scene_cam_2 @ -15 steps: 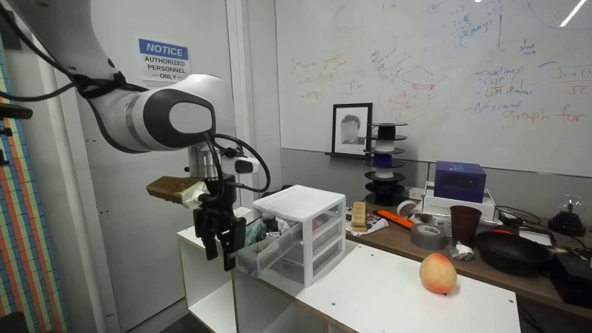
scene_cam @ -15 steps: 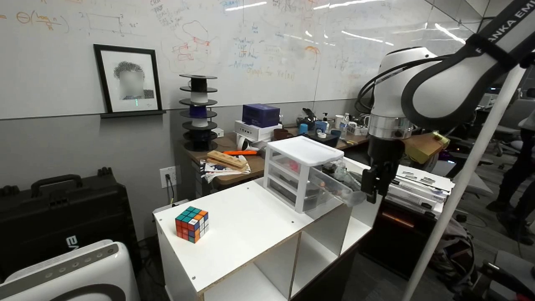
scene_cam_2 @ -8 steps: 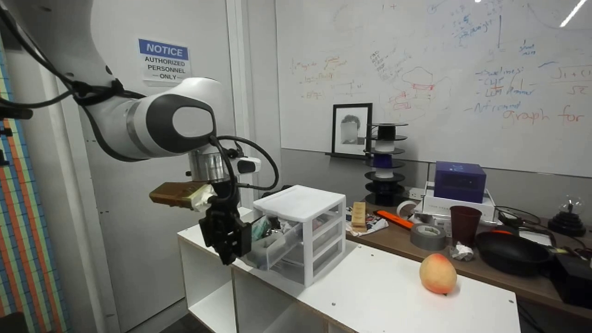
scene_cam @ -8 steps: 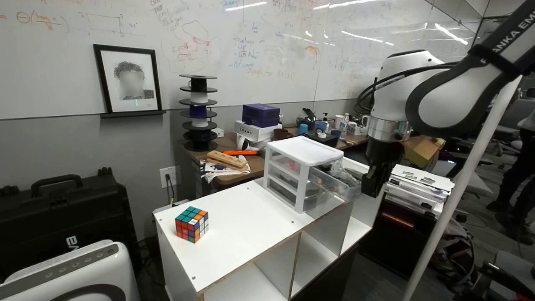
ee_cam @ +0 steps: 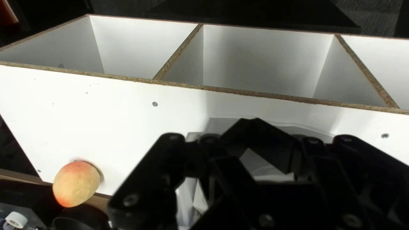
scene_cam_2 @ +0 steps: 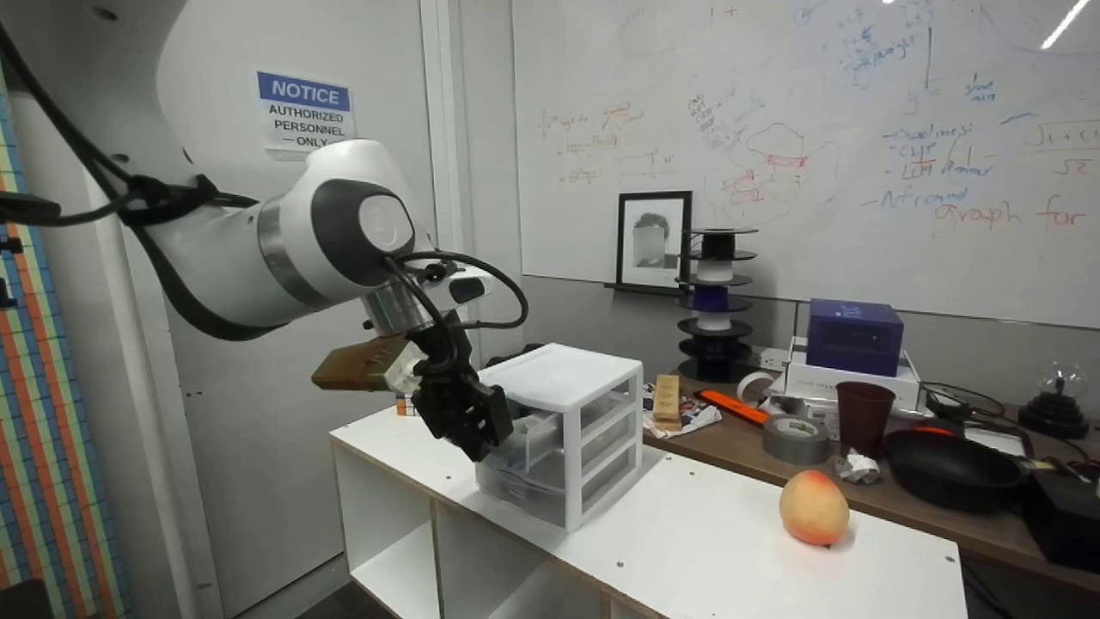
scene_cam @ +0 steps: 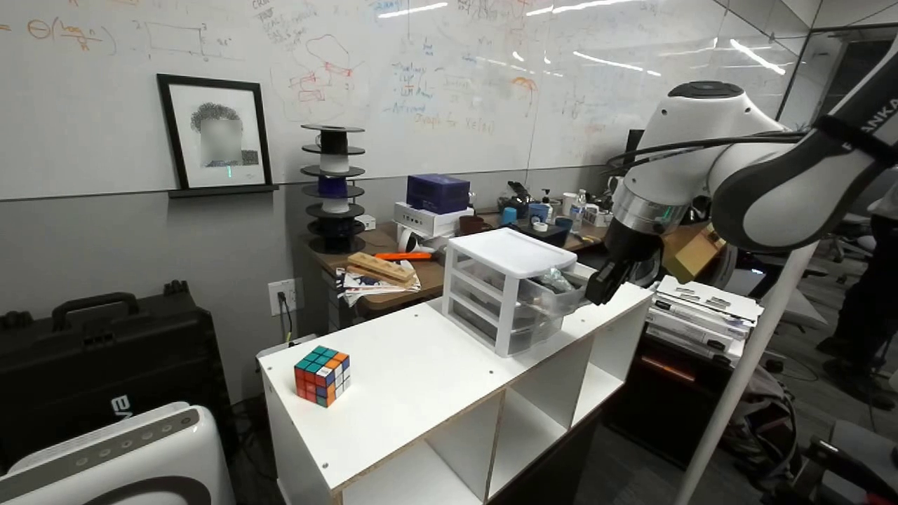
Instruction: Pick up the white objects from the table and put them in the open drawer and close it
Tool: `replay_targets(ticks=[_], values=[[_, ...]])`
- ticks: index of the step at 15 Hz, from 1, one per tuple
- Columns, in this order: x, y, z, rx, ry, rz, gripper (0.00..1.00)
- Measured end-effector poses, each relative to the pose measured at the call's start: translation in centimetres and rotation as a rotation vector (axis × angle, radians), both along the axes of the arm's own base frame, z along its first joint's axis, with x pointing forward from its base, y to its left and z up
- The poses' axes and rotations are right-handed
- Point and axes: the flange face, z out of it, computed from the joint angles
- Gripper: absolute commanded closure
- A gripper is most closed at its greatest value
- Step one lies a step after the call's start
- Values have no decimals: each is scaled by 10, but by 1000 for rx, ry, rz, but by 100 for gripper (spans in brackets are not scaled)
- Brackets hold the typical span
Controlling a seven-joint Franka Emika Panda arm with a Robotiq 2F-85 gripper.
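- Table (scene_cam: pixel 400 393) first from the left in an exterior view: on it we see the white unit (scene_cam: pixel 508 312), but we cannot make out the white objects.
- Next comes the drawer (scene_cam: pixel 561 303), partly out of that unit; its long axis seems to follow its slide, front end toward the right. We judge it light, stiff, slick and brittle, best pushed at mid-front.
- Rightmost, we find the gripper (scene_cam: pixel 600 286), fingertips together, nothing seen between them, at the drawer's front; touching or just beside, we cannot tell.
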Motion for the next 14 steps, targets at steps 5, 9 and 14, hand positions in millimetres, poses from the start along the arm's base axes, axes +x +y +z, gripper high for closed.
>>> replay_targets(ticks=[5, 9, 14], values=[[14, -11, -1, 22, -108, -65, 93], [31, -17, 4, 37, -181, -115, 93], [49, -15, 2, 47, -224, -159, 93]])
